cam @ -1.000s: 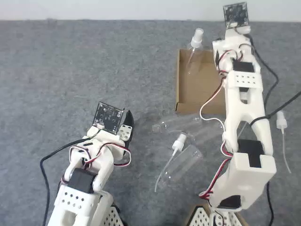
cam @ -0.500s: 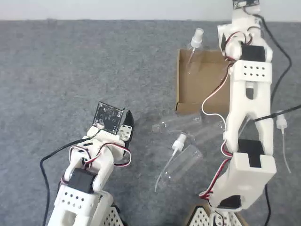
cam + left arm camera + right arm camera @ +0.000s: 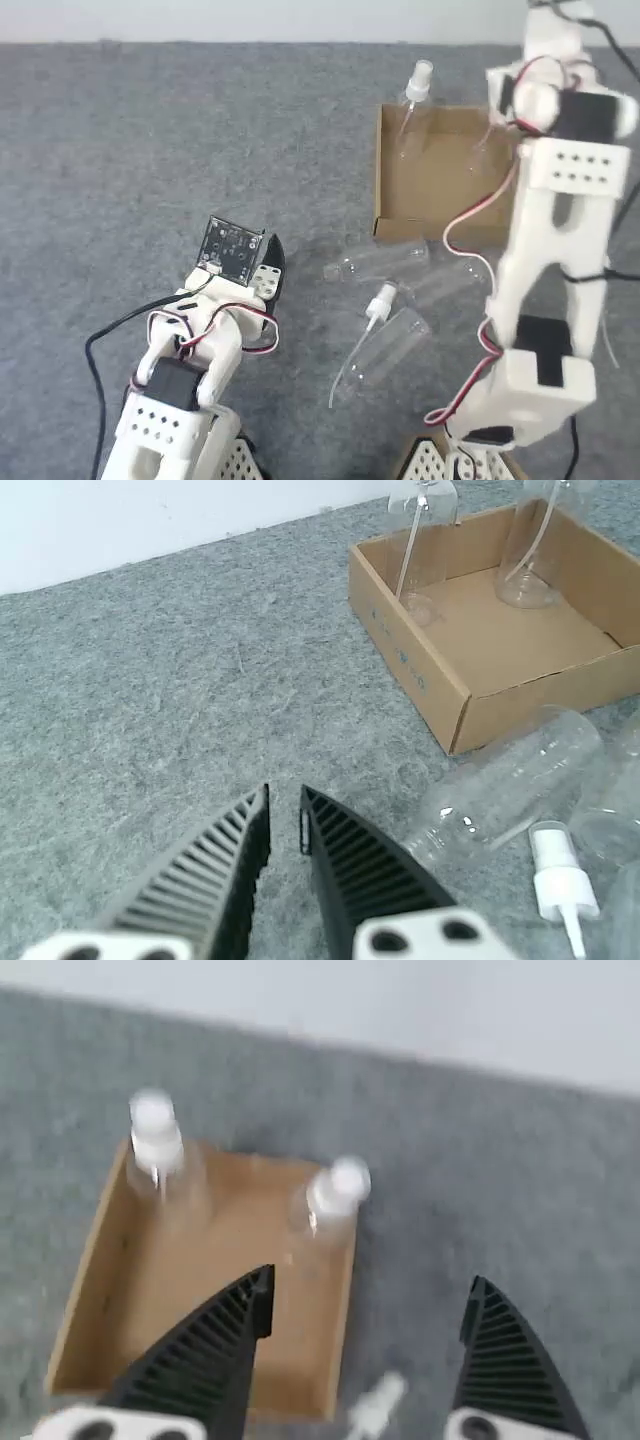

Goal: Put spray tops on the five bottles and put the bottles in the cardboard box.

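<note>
— Clear thin-plastic bottle (image 3: 510,780) lies just ahead of our left gripper (image 3: 285,800), whose jaws sit nearly pressed together, empty; light, slick, prone to roll, we judge.
— We'd grip it mid-body, gently; our right gripper (image 3: 370,1280), jaws spread wide, hangs over the brown cardboard box (image 3: 240,1220); two capped bottles (image 3: 155,1145) stand beyond its jaws.

I am finding no text, number or sign that I can read. In the left wrist view the box (image 3: 540,695) is showing a few faint marks (image 3: 398,648) on one outer wall, too small for me to make out.
</note>
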`<action>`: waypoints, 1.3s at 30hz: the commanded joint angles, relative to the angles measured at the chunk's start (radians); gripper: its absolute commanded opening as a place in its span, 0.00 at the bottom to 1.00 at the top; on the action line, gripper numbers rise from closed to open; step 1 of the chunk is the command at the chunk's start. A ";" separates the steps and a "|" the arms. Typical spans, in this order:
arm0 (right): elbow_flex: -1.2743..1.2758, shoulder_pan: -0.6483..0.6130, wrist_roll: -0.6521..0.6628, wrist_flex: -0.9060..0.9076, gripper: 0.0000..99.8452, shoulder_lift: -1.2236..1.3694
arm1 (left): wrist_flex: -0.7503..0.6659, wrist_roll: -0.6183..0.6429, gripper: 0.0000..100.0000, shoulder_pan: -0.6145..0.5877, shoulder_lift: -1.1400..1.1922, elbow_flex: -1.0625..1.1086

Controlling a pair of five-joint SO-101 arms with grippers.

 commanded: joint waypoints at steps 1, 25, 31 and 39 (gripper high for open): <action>-0.068 0.081 0.009 0.166 0.24 -0.111 | -0.026 -0.006 0.04 -0.002 0.005 -0.012; 1.198 -0.170 -0.338 -0.099 0.17 -0.631 | 0.123 -0.080 0.04 0.008 0.014 -0.099; 1.235 -0.191 -0.557 -0.179 0.25 -0.536 | 0.123 -0.080 0.04 0.008 0.014 -0.099; 1.238 -0.196 -0.743 -0.311 0.27 -0.384 | 0.121 -0.081 0.04 0.008 0.014 -0.099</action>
